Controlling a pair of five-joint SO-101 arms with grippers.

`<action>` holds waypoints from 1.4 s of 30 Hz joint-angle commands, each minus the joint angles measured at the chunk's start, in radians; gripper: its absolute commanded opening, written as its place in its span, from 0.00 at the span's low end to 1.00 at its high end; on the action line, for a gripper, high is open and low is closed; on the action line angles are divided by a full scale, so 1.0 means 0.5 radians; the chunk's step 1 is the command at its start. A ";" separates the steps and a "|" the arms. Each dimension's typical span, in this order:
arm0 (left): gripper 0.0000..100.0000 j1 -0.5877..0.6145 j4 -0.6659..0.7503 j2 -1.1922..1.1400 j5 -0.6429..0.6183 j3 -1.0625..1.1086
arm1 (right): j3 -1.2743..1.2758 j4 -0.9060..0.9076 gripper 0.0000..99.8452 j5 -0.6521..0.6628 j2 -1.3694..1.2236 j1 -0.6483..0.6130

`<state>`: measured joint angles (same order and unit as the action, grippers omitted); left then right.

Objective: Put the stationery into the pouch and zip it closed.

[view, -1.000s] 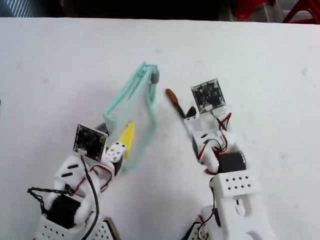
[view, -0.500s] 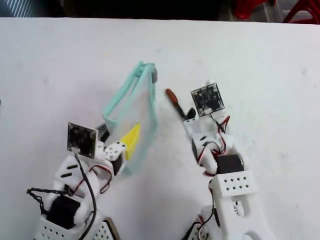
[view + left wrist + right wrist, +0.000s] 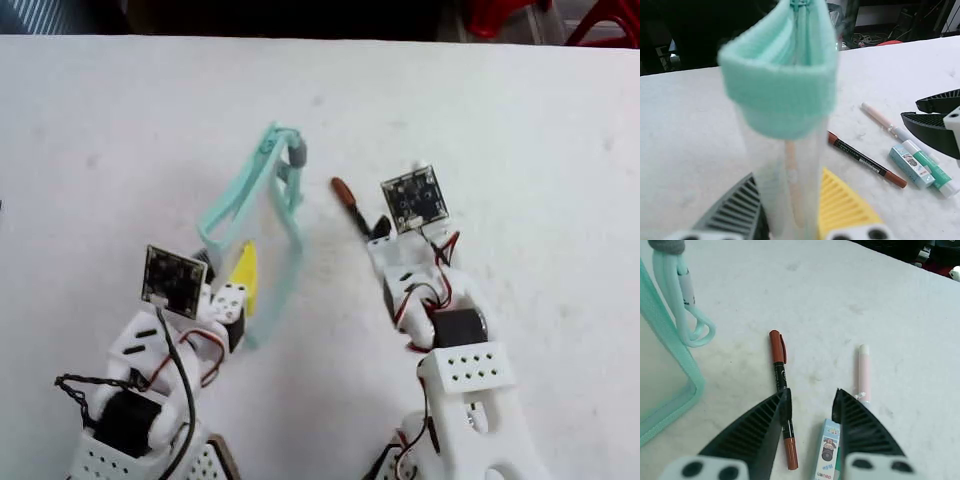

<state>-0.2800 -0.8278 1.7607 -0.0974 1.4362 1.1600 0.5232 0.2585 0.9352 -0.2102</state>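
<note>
Mint-green fabric edges the clear pouch point(image 3: 255, 215), which in the high view stands on edge at about nine o'clock of the middle of the white table point(image 3: 480, 110), its zip end pointing toward twelve. The left gripper point(image 3: 225, 272) is clamped on the pouch's six o'clock end, a yellow finger point(image 3: 246, 282) on one side and a dark one on the other. A brown pen point(image 3: 345, 196) lies at three o'clock of the pouch, apart from it, and the right gripper point(image 3: 378, 226) hangs at the pen's five o'clock end.

From the left wrist, the pouch's point(image 3: 785, 85) clear wall runs down between the grey and yellow fingers of the left gripper point(image 3: 790, 200), which press it from both sides. A pale stick, possibly a pencil, shows through the wall. Beyond lie the brown pen point(image 3: 865, 160), a pink pen point(image 3: 879, 117), a blue box point(image 3: 910, 166) and a green tube point(image 3: 931, 167), the last two touching side by side. The right gripper's black fingers point(image 3: 935, 125) hover over them, spread.

From the right wrist, the right gripper point(image 3: 810, 400) is parted with nothing between its fingers, hovering over bare table between the brown pen point(image 3: 780, 385) and the pink pen point(image 3: 863, 370), with the blue box point(image 3: 827, 446) just beside one finger. The pouch point(image 3: 665, 375) and its looped zip pull point(image 3: 690, 315) lie well apart from the brown pen
</note>
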 commanded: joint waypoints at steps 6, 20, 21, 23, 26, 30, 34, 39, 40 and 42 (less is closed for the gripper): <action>0.03 -0.002 0.058 0.023 0.025 -0.009 | -0.175 0.060 0.13 -0.009 -0.060 -0.032; 0.03 0.127 0.101 0.023 -0.074 0.021 | -1.178 0.253 0.13 -0.009 -1.573 -0.161; 0.03 0.127 0.101 0.023 -0.074 0.021 | -1.258 0.272 0.13 -0.009 -1.680 -0.158; 0.03 0.124 0.101 0.023 -0.080 0.021 | -1.421 0.311 0.13 0.000 -1.886 -0.161; 0.03 0.124 0.101 0.023 -0.083 0.025 | -1.660 0.379 0.13 0.000 -2.159 -0.152; 0.03 0.121 0.110 0.023 -0.077 0.025 | -1.896 0.471 0.13 0.000 -2.435 -0.146; 0.03 0.057 0.104 0.023 -0.074 0.025 | -2.031 0.486 0.13 -0.003 -2.604 -0.121; 0.03 -0.023 0.138 0.023 -0.071 0.080 | -2.056 0.486 0.12 -0.003 -2.634 -0.081; 0.03 -0.023 0.150 0.023 -0.071 0.083 | -2.056 0.486 0.09 -0.003 -2.634 -0.078; 0.03 -0.026 0.153 0.023 -0.071 0.086 | -2.053 0.486 0.01 -0.006 -2.638 -0.078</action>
<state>-0.2677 -0.7848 1.7760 -0.1220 1.4776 0.1795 0.7610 0.2585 -0.3890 -0.2608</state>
